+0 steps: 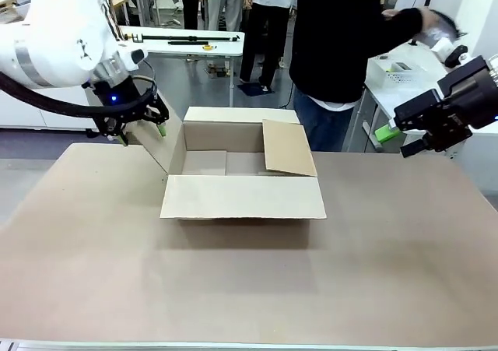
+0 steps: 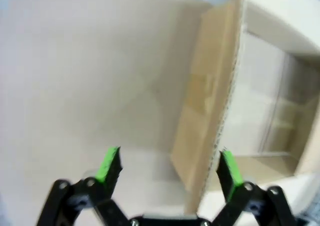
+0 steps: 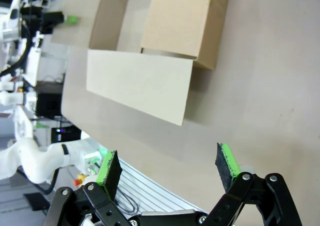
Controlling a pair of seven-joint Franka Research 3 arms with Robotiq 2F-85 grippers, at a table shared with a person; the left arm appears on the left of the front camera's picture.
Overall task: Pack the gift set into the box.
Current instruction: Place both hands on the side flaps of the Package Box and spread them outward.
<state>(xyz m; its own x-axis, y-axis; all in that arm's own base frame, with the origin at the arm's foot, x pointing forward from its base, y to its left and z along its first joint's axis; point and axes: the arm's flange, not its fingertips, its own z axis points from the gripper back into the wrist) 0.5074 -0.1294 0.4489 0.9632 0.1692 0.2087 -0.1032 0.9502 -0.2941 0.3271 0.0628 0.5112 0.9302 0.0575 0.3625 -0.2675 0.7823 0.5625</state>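
Two grippers show in the front view, and neither carries anything. The box sits in the upper middle of the frame on the table, its long axis running left to right, front flap folded down toward the camera and right flap leaning inward over the opening. The left gripper hangs at the box's upper left corner, right at the raised left flap. The right gripper floats at the frame's right edge, well apart from the box, its green pads spread. The gift set is nowhere in view; a person stands behind the box, reaching toward the upper right.

From the left wrist, the left gripper has its fingers apart, and the left flap's edge stands upright between them, nearer the right-hand pad, not yet pinched as far as I can tell.

From the right wrist, the right gripper is spread wide over bare table, the box lying toward the frame's top. The left arm is plainly nearer; likely it will hold the flap aside.
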